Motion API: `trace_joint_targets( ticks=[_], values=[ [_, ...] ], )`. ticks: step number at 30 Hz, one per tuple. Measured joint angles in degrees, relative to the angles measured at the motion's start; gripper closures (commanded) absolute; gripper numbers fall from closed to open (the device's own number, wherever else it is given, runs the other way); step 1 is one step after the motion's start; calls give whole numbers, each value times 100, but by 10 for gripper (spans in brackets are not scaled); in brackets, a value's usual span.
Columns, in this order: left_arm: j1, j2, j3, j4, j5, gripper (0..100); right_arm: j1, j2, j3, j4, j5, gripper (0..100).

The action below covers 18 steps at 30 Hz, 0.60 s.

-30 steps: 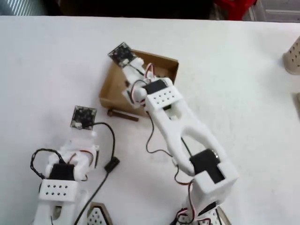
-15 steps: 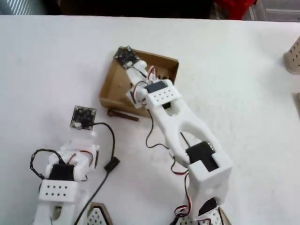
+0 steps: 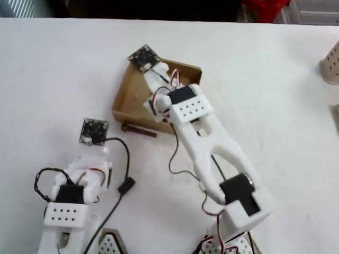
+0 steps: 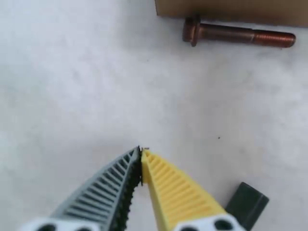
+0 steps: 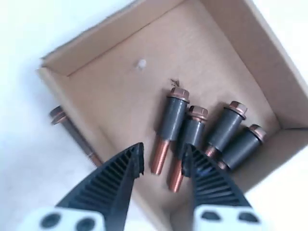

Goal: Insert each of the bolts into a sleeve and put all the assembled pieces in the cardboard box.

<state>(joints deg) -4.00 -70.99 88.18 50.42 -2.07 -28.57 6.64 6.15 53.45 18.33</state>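
The cardboard box (image 5: 126, 94) lies open under my right gripper (image 5: 163, 151), which hangs open above it with nothing between its fingers. Several copper bolts in dark sleeves (image 5: 174, 121) lie side by side on the box floor. One bare copper bolt (image 5: 72, 132) rests on the white table just outside the box wall, with no sleeve on it. In the high view this bolt (image 3: 139, 129) lies along the box's (image 3: 123, 95) near side. My left gripper (image 4: 141, 153) is shut and empty, low over the table, a short way from the bolt (image 4: 238, 35).
A black sleeve lies on the table between the two arms. A beige perforated object (image 3: 331, 63) stands at the right edge. The white table stretches open to the left and right of the box.
The right arm has shifted a little over the box, its wrist moving toward the far wall and its elbow swinging right. The left arm and the loose bolt have not moved.
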Motion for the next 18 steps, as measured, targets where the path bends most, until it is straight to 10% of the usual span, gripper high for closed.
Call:
trace_joint_targets(
  ticks=[18],
  values=[
    [-4273,0,62,-1248,-44,979,-1934,-1864,1512,1697,0,893]
  ],
)
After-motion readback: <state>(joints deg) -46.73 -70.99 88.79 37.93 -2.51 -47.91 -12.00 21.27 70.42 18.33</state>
